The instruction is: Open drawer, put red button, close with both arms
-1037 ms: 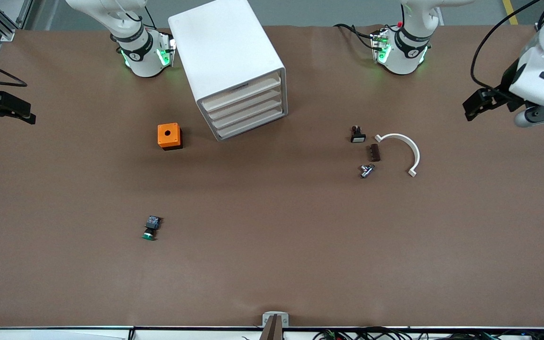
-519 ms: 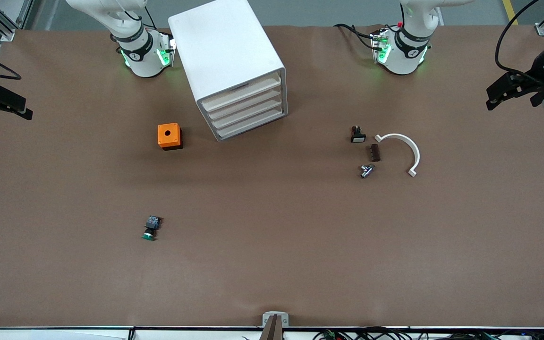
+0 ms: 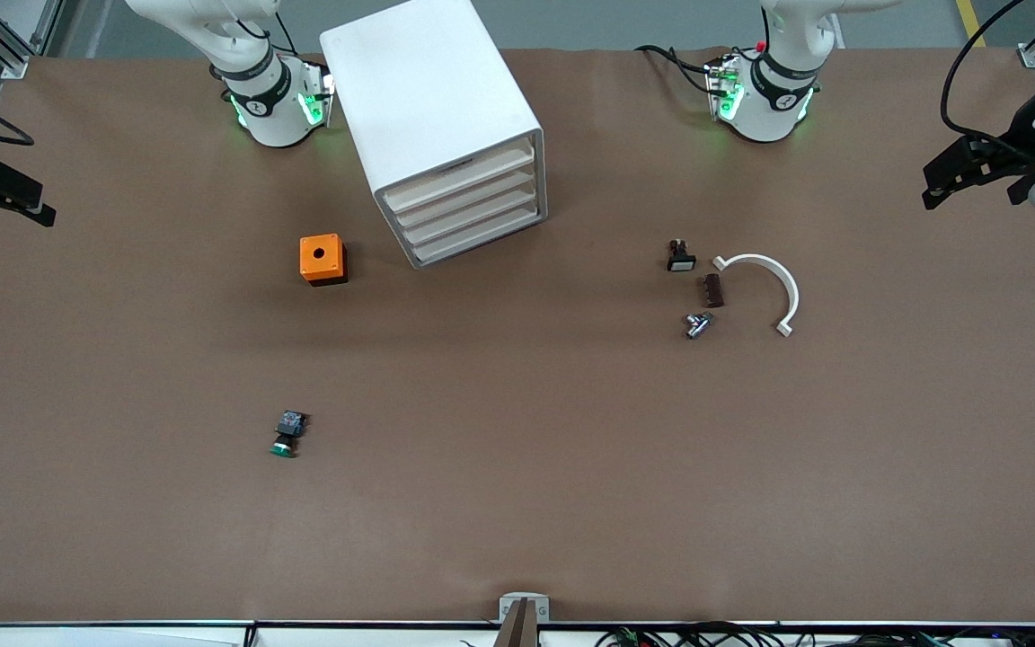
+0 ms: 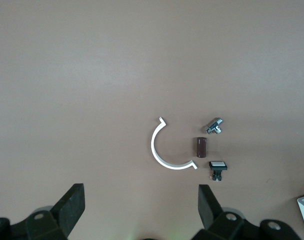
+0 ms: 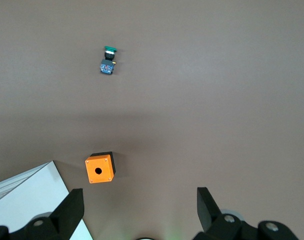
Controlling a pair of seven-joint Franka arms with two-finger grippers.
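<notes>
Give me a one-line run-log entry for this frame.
drawer: all four shut | red button: not in view | left gripper: open, up over its table end | right gripper: open, up over its end

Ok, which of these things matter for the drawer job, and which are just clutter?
Job: cabinet with four shut drawers; left gripper and right gripper, both open over the table's ends; no red button in view.
Clutter: orange box, green button, white arc, brown block, metal fitting, white-faced switch.

Four cream-fronted drawers (image 3: 468, 208), all shut.
</notes>
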